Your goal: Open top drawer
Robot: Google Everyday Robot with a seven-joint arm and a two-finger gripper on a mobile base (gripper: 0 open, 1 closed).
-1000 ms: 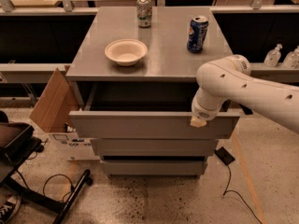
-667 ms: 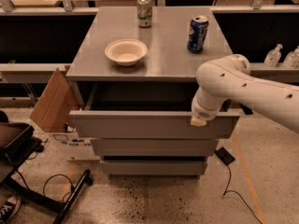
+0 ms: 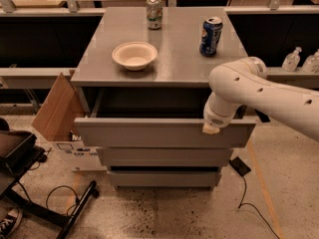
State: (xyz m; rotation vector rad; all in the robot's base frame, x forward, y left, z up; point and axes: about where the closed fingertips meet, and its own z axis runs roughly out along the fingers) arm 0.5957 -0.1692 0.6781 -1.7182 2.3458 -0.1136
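Note:
The top drawer (image 3: pixel 149 132) of the grey cabinet is pulled out toward me, its wide flat front standing well forward of the two narrower-looking drawer fronts (image 3: pixel 164 157) below it. Its dark interior shows behind the front panel. My white arm reaches in from the right, and my gripper (image 3: pixel 211 128) sits at the top edge of the drawer front, right of the middle. The gripper's fingertips show below the arm's wrist.
On the cabinet top (image 3: pixel 174 59) stand a white bowl (image 3: pixel 134 55), a silver can (image 3: pixel 154 12) and a blue can (image 3: pixel 211 36). A cardboard box (image 3: pixel 56 108) leans at the cabinet's left. A black chair base (image 3: pixel 30 203) and cables lie on the floor at left; a black cable and adapter (image 3: pixel 241 167) lie at right.

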